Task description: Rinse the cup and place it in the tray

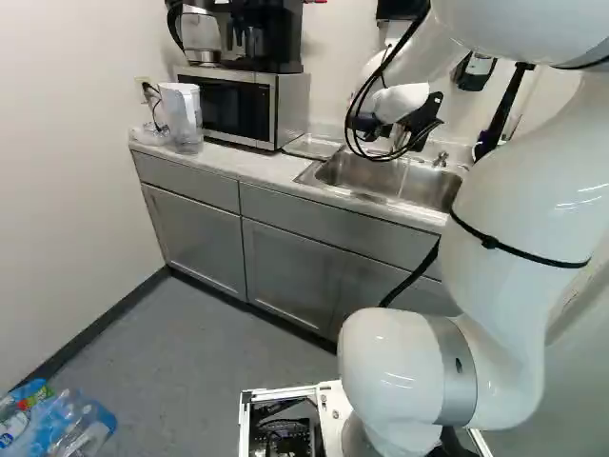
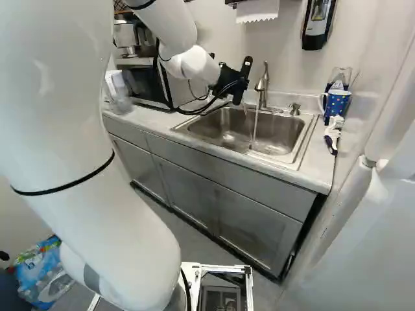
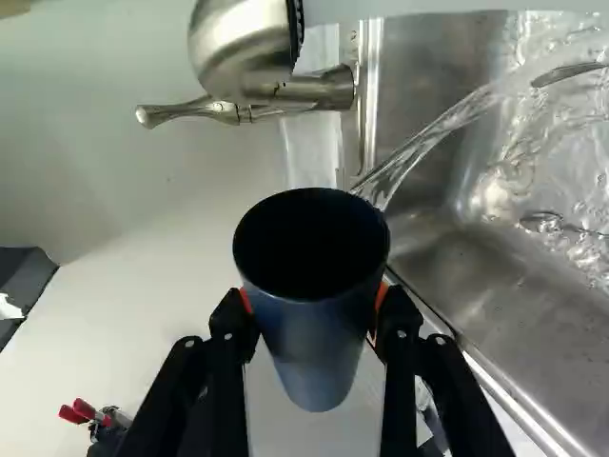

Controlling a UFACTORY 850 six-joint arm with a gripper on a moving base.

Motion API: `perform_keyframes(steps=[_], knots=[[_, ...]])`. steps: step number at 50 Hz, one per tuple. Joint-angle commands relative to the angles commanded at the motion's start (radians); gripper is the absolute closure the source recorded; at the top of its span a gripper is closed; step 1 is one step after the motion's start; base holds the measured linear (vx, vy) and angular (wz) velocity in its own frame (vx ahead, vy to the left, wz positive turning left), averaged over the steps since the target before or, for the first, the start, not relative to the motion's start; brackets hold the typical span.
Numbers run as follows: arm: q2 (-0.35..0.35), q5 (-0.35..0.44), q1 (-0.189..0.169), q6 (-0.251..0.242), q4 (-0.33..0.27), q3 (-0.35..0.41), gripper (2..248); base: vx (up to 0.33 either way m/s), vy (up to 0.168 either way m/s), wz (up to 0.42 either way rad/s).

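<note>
The arm fills the right of the left base view and reaches over the counter (image 1: 233, 164). The sink (image 2: 224, 122) is at the centre right of the right base view. What looks like the tray (image 1: 312, 146) lies just beside it, near the upper middle of the left base view. Water runs from the tap (image 2: 262, 84). The gripper (image 3: 314, 309) has the cup (image 3: 316, 347) pinched between both pads, by the sink's edge; a stream leaves beside its wide end. Rinsing looks underway; placing remains. Print on the bottles (image 1: 71, 419), lower left, is unreadable.
</note>
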Motion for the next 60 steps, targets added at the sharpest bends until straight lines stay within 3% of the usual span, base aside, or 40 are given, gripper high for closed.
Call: perform_keyframes(steps=[60], knots=[[0.000,0.000,0.000,0.000,0.000,0.000,124,0.000,0.000,0.000]])
